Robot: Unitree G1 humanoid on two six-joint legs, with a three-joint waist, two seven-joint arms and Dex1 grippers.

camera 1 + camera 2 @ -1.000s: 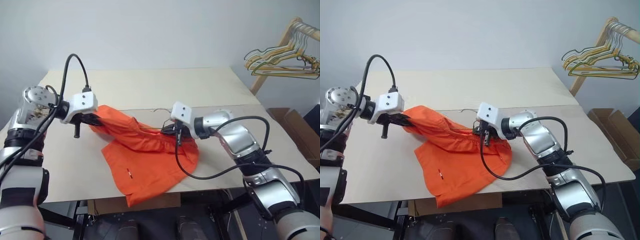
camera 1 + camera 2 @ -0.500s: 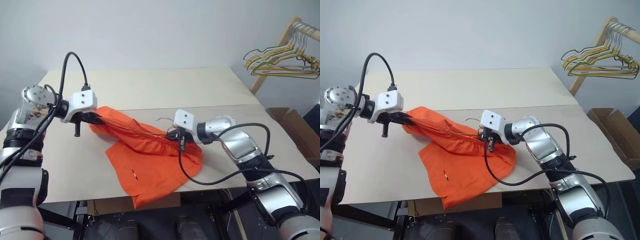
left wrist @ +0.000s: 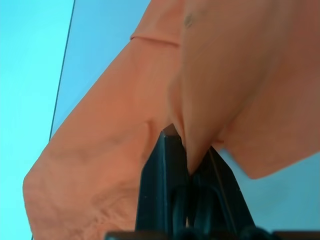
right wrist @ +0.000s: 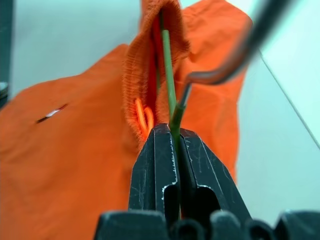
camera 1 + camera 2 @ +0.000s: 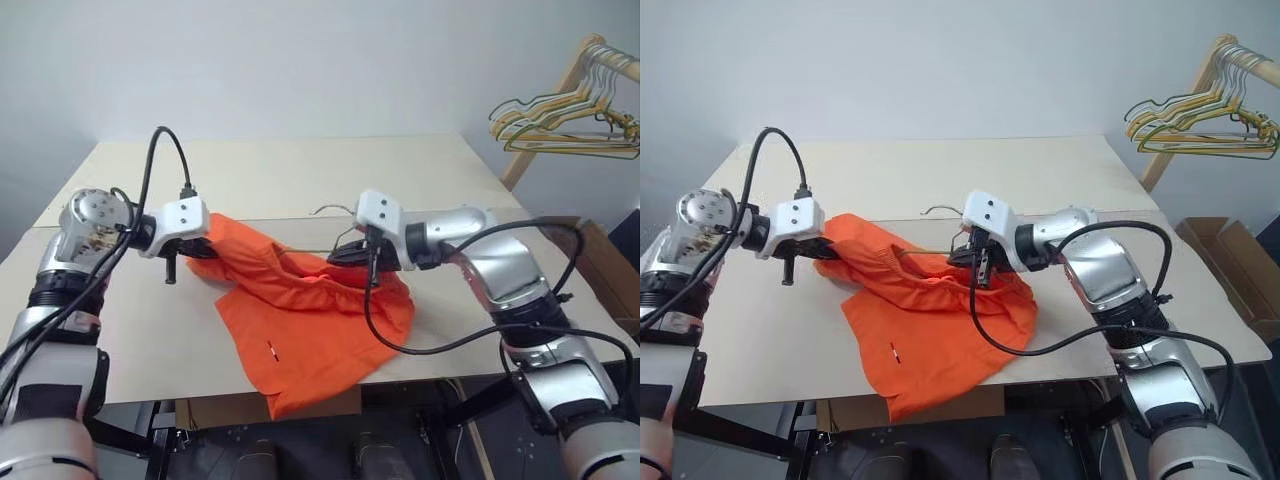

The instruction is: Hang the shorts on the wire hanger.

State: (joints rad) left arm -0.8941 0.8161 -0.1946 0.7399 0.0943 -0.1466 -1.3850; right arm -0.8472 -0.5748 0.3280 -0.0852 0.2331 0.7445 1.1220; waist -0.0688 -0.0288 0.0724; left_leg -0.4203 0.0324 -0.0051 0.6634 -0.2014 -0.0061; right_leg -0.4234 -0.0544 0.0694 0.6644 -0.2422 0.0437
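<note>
The bright orange shorts (image 5: 310,320) lie crumpled on the table, one end lifted. My left gripper (image 3: 187,145) is shut on a fold of that fabric at the shorts' left end (image 5: 215,250). My right gripper (image 4: 175,132) is shut on the thin wire hanger (image 4: 167,65), just below its hook (image 5: 330,209). The wire runs from the fingers into the gathered waistband (image 4: 145,100); the rest of the hanger is hidden inside the shorts. In the head views the right gripper (image 5: 962,255) sits over the shorts' upper right part.
The pale wooden table (image 5: 300,170) has a seam across its middle and a front edge near the shorts' lower leg. A wooden rack with bunched yellow and green hangers (image 5: 560,125) stands at the far right. A cardboard box (image 5: 590,250) sits on the floor beside it.
My right gripper has risen a little with the hanger, lifting the hook off the table. My left gripper has sunk slightly and come inward, and the shorts have shifted a little to the right.
</note>
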